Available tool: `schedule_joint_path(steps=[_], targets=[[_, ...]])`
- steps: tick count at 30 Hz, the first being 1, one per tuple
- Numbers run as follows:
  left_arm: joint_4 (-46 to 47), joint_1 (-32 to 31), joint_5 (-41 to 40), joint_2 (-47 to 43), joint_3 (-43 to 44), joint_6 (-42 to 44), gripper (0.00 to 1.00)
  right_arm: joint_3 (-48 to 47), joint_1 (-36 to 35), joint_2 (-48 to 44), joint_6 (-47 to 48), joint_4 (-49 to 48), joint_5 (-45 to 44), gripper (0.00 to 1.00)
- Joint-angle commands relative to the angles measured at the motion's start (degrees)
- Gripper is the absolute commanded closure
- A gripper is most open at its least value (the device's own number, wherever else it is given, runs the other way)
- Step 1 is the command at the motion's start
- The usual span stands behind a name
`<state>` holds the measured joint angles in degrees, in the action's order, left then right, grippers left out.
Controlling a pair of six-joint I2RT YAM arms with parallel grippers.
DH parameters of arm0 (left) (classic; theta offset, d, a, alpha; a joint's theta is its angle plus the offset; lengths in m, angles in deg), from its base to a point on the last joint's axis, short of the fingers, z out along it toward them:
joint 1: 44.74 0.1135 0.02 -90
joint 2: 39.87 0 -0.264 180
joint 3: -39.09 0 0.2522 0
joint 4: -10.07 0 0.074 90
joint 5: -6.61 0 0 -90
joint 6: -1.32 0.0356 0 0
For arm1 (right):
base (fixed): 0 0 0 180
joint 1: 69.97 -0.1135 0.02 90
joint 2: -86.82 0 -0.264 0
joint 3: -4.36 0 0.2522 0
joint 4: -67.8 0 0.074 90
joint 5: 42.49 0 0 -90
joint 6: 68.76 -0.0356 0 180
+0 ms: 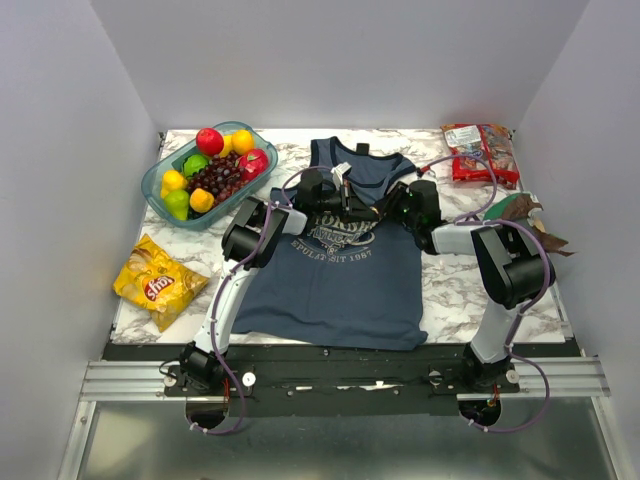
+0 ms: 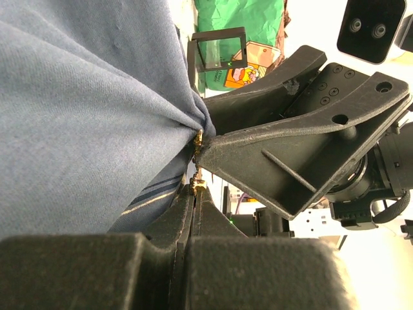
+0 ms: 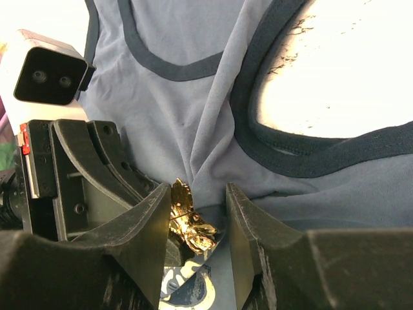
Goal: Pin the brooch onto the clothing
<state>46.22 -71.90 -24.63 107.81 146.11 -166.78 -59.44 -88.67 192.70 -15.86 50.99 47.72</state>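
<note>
The slate-blue clothing (image 1: 340, 280) lies flat on the marble table, and both grippers meet over its chest, just below the neckline. My left gripper (image 2: 195, 190) is shut on the small gold brooch (image 2: 199, 185), which it holds by the edge against the cloth. In the right wrist view the brooch (image 3: 187, 216) glints beside the left finger. My right gripper (image 3: 197, 200) holds its part-open fingers on either side of the brooch, over the clothing. The navy armhole trim (image 3: 303, 161) runs just beyond.
A bowl of fruit (image 1: 205, 170) stands at the back left, and a yellow chip bag (image 1: 160, 283) lies on the left. A red snack bag (image 1: 480, 152) and a brown-green packet (image 1: 520, 210) lie at the right. A small black-framed square box (image 2: 219, 48) stands behind the grippers.
</note>
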Motion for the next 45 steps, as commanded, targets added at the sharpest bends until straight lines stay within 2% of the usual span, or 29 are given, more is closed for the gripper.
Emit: schedule_joint_path(steps=[1, 9, 12, 18, 20, 31, 45], targets=[[4.1, -1.4, 1.1, -4.6, -0.4, -0.6, 1.00, 1.3, -0.5, -1.4, 0.0, 0.2, -4.2, 0.53], [4.3, -1.6, 0.6, -6.3, -2.2, 0.1, 1.00, 1.4, -0.8, -1.6, -0.3, 0.5, -5.3, 0.54], [4.5, -1.6, 0.2, -6.8, -2.7, 0.2, 1.00, 1.6, -1.0, -1.7, 0.0, 0.2, -5.4, 0.58], [4.1, -1.6, -0.5, -6.4, -1.0, -0.4, 1.00, 1.4, -1.3, -1.8, 0.4, 0.5, -5.8, 0.59], [4.0, -1.5, -0.8, -6.3, -0.3, -0.6, 1.00, 1.4, -1.4, -1.9, 0.4, 0.5, -6.3, 0.63], [4.8, -1.5, -0.6, -7.5, -0.7, -1.6, 1.00, 0.9, -2.1, -2.1, -0.3, 2.2, -9.2, 0.63], [5.3, -1.8, -0.8, -9.2, 0.5, -3.0, 1.00, -0.1, -3.7, -2.2, 0.3, 4.1, -12.7, 0.72]])
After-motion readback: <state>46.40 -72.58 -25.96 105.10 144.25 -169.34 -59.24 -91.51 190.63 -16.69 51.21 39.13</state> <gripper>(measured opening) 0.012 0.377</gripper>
